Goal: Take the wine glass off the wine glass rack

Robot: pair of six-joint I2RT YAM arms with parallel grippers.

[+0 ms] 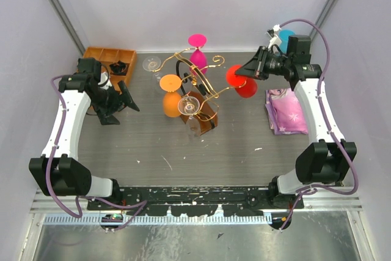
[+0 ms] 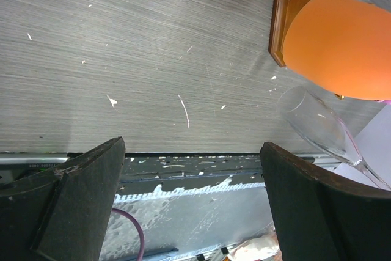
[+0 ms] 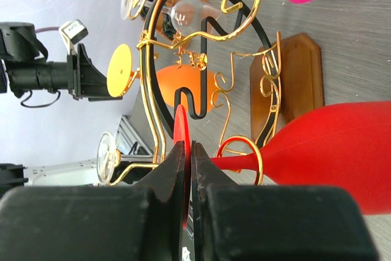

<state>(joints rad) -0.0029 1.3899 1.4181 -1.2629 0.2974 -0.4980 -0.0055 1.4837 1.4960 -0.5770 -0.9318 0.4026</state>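
Red wine glass [image 3: 330, 151] hangs stem-in-hook [image 3: 239, 157] on the wine glass rack [image 3: 204, 47], its foot [image 3: 181, 123] pinched by the right gripper [image 3: 188, 154], while the left gripper [image 2: 192, 200] hovers spread wide, so the grasp seems made and next the stem must slide clear of the hook.

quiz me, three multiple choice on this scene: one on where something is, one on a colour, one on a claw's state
1. Relative to the wine glass rack, the purple cloth lies: A to its left; B to its right; C on top of it.
2. The wine glass whose foot the right claw pinches is: A orange; B red; C pink.
3. The left claw is: A open, holding nothing; B shut on a glass; C shut, empty.
Answers: B, the cloth lies by the right arm; B, the red foot sits in the shut claw; A, bare table shows across its wide gap.
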